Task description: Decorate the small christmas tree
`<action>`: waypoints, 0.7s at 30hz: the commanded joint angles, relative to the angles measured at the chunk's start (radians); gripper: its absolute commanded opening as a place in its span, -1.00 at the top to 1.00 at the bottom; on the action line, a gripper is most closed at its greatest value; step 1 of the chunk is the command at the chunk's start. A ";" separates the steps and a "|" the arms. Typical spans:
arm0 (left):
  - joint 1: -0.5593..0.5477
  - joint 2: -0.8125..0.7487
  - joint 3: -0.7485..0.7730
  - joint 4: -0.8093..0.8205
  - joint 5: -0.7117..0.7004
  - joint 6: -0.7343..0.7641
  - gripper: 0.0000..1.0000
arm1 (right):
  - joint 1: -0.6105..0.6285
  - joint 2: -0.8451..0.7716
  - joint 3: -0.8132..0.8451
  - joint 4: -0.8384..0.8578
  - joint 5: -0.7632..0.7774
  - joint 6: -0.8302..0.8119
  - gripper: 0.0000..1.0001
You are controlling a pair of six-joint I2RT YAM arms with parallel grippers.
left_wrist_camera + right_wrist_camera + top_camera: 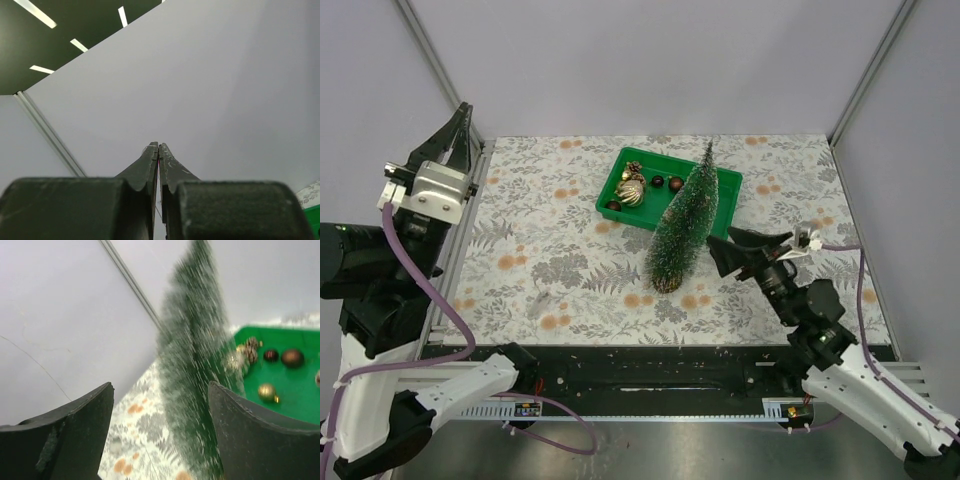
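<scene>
- Top view: pale grey walls point(650, 60) box in a table covered by a floral cloth point(520, 230).
- A green tray point(725, 195) lies toward 12 o'clock on the cloth. It holds a gold ornament point(630, 191), a pine cone point(634, 168) and dark baubles point(674, 183).
- The small christmas tree point(685, 220) stands on its base near the cloth's centre. Its tip runs toward 1 o'clock and overlaps the tray in this view.
- The right gripper point(720, 245) sits at 3 o'clock of the tree's lower half, just beside the bristles, with its jaws spread wide. Contact cannot be judged.
- The left gripper point(463, 112) is at 10 o'clock, off the cloth's left edge, raised and pointing at the far corner.
- Left wrist view: mostly grey wall, with ceiling lights point(35, 12) at 11 o'clock. The two fingers point(150, 160) are pressed together with nothing between them. A sliver of tray shows at 4 o'clock.
- Right wrist view: two dark fingers point(75, 435) stand far apart at 7 and 5 o'clock.
- The tree rises ahead between them, blurred and frosted, apparently clear of both.
- The tray lies behind at 3 o'clock, with baubles and the pine cone visible inside.
</scene>
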 commanded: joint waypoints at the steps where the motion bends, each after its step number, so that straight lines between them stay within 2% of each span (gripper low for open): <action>1: -0.002 0.039 0.039 0.011 0.088 -0.020 0.84 | -0.003 0.025 0.225 -0.151 -0.013 -0.185 -0.68; 9: -0.002 0.098 0.015 0.036 0.255 -0.032 0.76 | -0.003 0.316 0.719 -0.313 -0.119 -0.498 -0.74; 12: -0.002 0.118 0.007 0.076 0.310 -0.052 0.76 | -0.003 0.400 0.844 -0.330 -0.085 -0.625 -0.85; 15: -0.002 0.129 -0.001 0.113 0.367 -0.064 0.76 | -0.023 0.517 0.971 -0.373 -0.093 -0.684 -0.92; 21: -0.002 0.109 -0.008 0.113 0.503 -0.064 0.83 | -0.059 0.735 1.149 -0.464 -0.460 -0.610 -0.87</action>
